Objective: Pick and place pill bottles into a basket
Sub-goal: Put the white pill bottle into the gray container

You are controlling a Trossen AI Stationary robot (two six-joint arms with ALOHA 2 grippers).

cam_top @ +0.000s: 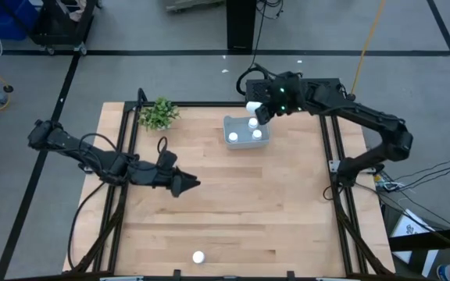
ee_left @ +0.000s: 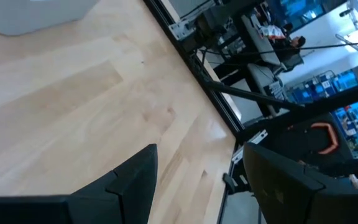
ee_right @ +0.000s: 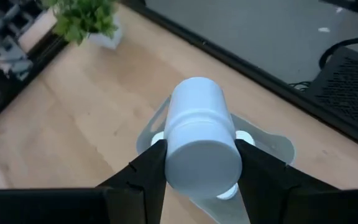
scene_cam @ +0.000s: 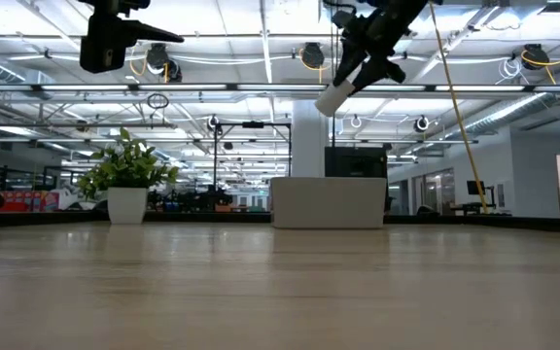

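My right gripper (cam_top: 258,109) is shut on a white pill bottle (ee_right: 199,134) high above the far part of the pale basket (cam_top: 226,125); the low view shows the held bottle (scene_cam: 336,97) tilted, well above the basket (scene_cam: 329,202). Three bottles stand in the basket (cam_top: 253,122) (cam_top: 233,136) (cam_top: 257,134). One more bottle (cam_top: 198,256) stands on the table by the near edge. My left gripper (cam_top: 187,185) is open and empty over the table's left middle; its fingers (ee_left: 135,180) hold nothing. My right gripper pinches the bottle's round side wall (ee_right: 171,155) between its two fingers (ee_right: 260,171), one on each side, near the end that faces the wrist camera. The bottle sticks out beyond the fingertips, slanting downward. It is lifted clear, above the basket.
A small green plant (cam_top: 158,114) in a white pot stands at the table's far left, left of the basket. Dark frame rails (cam_top: 334,156) run along the table's left and right sides. Bare wood lies between the basket and the near bottle.
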